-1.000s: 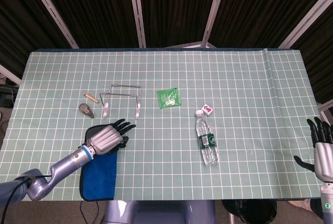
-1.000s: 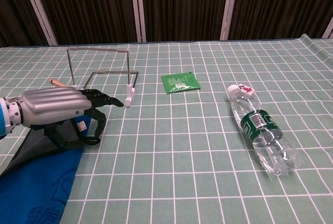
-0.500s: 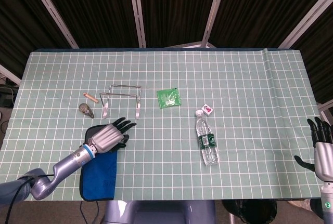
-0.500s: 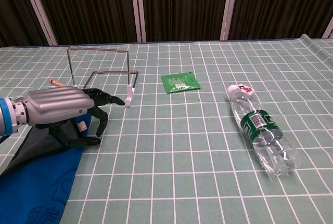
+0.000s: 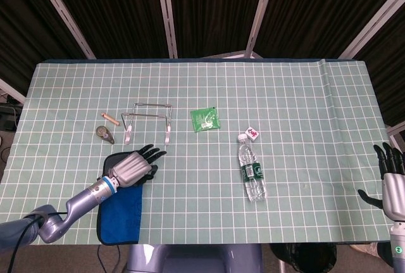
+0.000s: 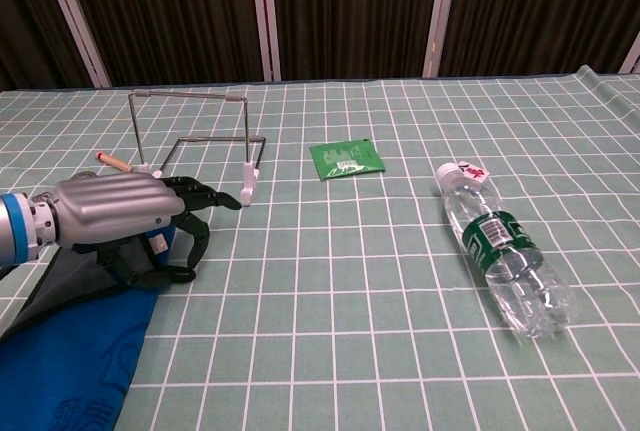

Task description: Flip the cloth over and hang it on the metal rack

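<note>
One cloth, blue, lies flat at the table's near left edge, just short of the rack. Left hand hovers over its far end, fingers apart, holding nothing; it should pinch that edge firmly before lifting. Right hand idles spread, far right.

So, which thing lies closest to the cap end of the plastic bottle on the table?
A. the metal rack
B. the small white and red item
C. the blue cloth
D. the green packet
B: in the head view the small white and red item sits right beside the cap of the plastic bottle, while the green packet lies farther off and the metal rack and blue cloth are well to the left.
</note>
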`<state>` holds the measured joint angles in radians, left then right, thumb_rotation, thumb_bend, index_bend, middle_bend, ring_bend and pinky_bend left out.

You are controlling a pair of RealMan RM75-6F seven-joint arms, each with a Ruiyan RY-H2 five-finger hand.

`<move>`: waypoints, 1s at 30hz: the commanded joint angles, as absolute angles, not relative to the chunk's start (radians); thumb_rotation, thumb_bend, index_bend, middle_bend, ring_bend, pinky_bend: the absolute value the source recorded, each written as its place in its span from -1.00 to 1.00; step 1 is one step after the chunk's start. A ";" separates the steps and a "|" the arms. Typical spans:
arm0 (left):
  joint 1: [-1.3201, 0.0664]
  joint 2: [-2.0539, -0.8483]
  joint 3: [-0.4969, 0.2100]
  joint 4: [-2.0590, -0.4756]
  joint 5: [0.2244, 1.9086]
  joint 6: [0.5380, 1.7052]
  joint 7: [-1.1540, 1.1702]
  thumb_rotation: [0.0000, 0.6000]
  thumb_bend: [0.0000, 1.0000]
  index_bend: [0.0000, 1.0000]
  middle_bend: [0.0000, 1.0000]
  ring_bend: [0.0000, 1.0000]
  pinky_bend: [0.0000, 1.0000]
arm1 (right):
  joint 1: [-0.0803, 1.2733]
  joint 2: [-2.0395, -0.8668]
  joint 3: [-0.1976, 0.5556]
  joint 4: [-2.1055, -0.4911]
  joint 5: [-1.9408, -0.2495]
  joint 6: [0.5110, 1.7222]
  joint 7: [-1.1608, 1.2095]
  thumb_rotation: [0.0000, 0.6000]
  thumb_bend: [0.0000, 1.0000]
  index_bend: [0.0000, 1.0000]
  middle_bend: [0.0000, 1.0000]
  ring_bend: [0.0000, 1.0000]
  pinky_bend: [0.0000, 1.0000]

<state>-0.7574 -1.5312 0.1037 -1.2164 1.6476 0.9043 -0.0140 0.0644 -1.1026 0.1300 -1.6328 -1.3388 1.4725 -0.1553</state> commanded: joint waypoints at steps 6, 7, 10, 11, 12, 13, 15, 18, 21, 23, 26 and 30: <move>-0.761 -1.526 0.106 -1.226 1.632 0.876 0.001 1.00 -0.18 0.03 -1.00 -1.00 -1.00 | 0.065 -1.103 0.130 -1.633 -1.338 1.470 -0.156 1.00 -1.00 -1.00 -1.00 -1.00 -1.00; -0.761 -1.527 0.106 -1.226 1.630 0.874 0.003 1.00 -0.18 0.05 -1.00 -1.00 -1.00 | 0.065 -1.103 0.130 -1.633 -1.338 1.470 -0.155 1.00 -1.00 -1.00 -1.00 -1.00 -1.00; -0.761 -1.529 0.103 -1.227 1.622 0.867 0.012 1.00 -0.14 0.15 -1.00 -1.00 -1.00 | 0.066 -1.102 0.130 -1.631 -1.337 1.468 -0.155 1.00 -1.00 -1.00 -1.00 -1.00 -1.00; -0.761 -1.529 0.102 -1.227 1.620 0.867 0.014 1.00 -0.13 0.17 -1.00 -1.00 -1.00 | 0.066 -1.102 0.130 -1.631 -1.336 1.468 -0.154 1.00 -1.00 -1.00 -1.00 -1.00 -1.00; -0.761 -1.529 0.102 -1.228 1.619 0.866 0.015 1.00 -0.11 0.20 -1.00 -1.00 -1.00 | 0.066 -1.102 0.130 -1.631 -1.336 1.468 -0.153 1.00 -1.00 -1.00 -1.00 -1.00 -1.00; -0.761 -1.529 0.101 -1.228 1.617 0.865 0.017 1.00 -0.09 0.22 -1.00 -1.00 -1.00 | 0.066 -1.102 0.130 -1.631 -1.336 1.467 -0.153 1.00 -1.00 -1.00 -1.00 -1.00 -1.00; -0.761 -1.529 0.101 -1.228 1.616 0.865 0.020 1.00 -0.06 0.25 -1.00 -1.00 -1.00 | 0.067 -1.102 0.130 -1.630 -1.335 1.466 -0.152 1.00 -1.00 -1.00 -1.00 -1.00 -1.00; -0.760 -1.528 0.099 -1.228 1.613 0.865 0.022 1.00 0.00 0.29 -1.00 -1.00 -1.00 | 0.067 -1.102 0.130 -1.629 -1.336 1.466 -0.151 1.00 -1.00 -1.00 -1.00 -1.00 -1.00; -0.759 -1.524 0.100 -1.225 1.611 0.864 0.026 1.00 0.05 0.32 -1.00 -1.00 -1.00 | 0.067 -1.102 0.130 -1.629 -1.337 1.467 -0.151 1.00 -1.00 -1.00 -1.00 -1.00 -1.00; -0.757 -1.520 0.101 -1.222 1.608 0.865 0.026 1.00 0.06 0.34 -1.00 -1.00 -1.00 | 0.066 -1.102 0.129 -1.629 -1.338 1.468 -0.150 1.00 -1.00 -1.00 -1.00 -1.00 -1.00; -0.753 -1.516 0.101 -1.217 1.606 0.870 0.022 1.00 0.06 0.34 -1.00 -1.00 -1.00 | 0.066 -1.101 0.129 -1.629 -1.338 1.467 -0.149 1.00 -1.00 -1.00 -1.00 -1.00 -1.00; -0.748 -1.512 0.103 -1.204 1.608 0.880 0.012 1.00 0.06 0.34 -1.00 -1.00 -1.00 | 0.066 -1.102 0.128 -1.630 -1.340 1.469 -0.150 1.00 -1.00 -1.00 -1.00 -1.00 -1.00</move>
